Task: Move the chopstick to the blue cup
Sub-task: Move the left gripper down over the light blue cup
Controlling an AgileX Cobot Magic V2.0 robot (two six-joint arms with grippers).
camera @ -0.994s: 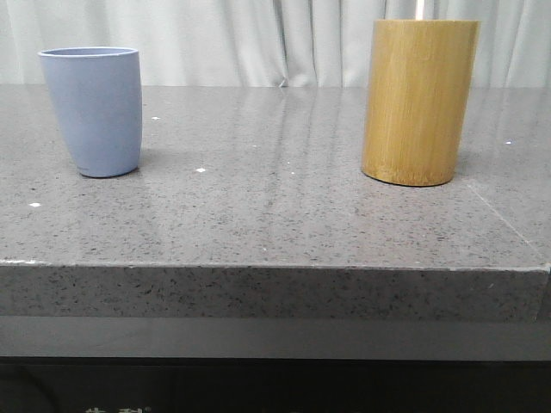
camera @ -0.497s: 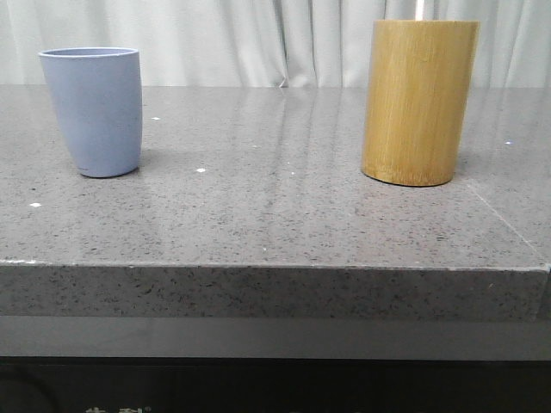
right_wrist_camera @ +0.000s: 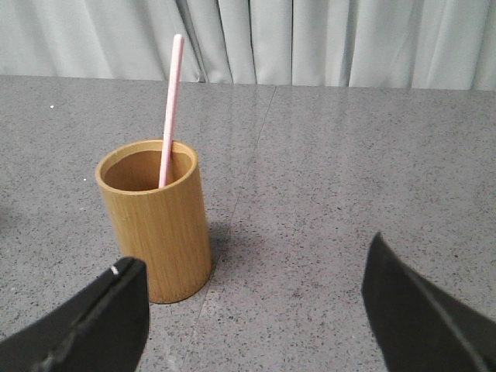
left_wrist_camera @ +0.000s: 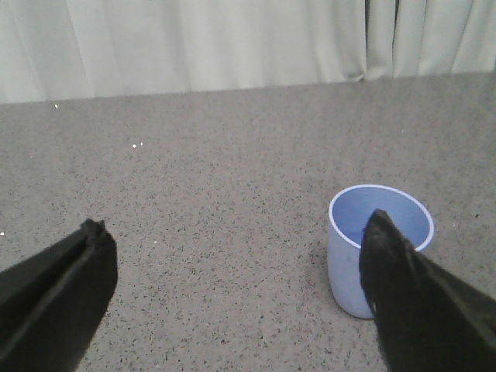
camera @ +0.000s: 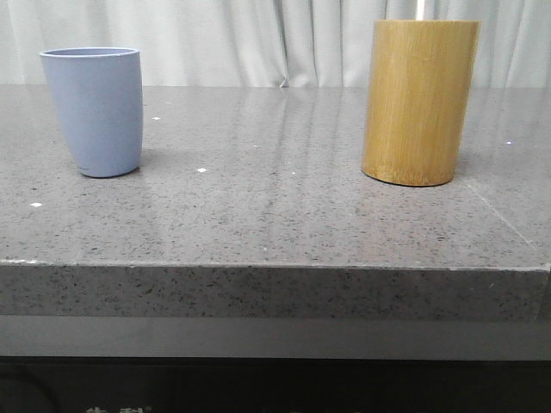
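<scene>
The chopstick (right_wrist_camera: 170,108) is seen standing inside the bamboo holder (right_wrist_camera: 156,219), its long axis nearly upright and tilted slightly, the lower end hidden within the holder and the upper end pointing up well above the rim. In the front view a short pale length of the chopstick (camera: 420,9) is seen rising from the holder (camera: 419,101) to the top edge of the picture.

The blue cup (camera: 93,110) is placed upright at the left of the table, well apart from the holder at the right. Its open mouth is seen from above in the left wrist view (left_wrist_camera: 380,248), and nothing is seen inside it.

Compared with the earlier front views, the cup and the holder are unchanged in place.

The left gripper (left_wrist_camera: 232,244) is held wide open above the table, with nothing between its black fingers (left_wrist_camera: 54,298); one fingertip overlaps the cup in the picture, though contact cannot be judged. The right gripper (right_wrist_camera: 256,267) is likewise spread wide and empty, its fingers (right_wrist_camera: 418,310) lying near the holder without touching it.

The table (camera: 275,215) is a grey speckled stone slab with a glossy top and a thick front edge. Pale pleated curtains (camera: 258,39) are hung behind it.
</scene>
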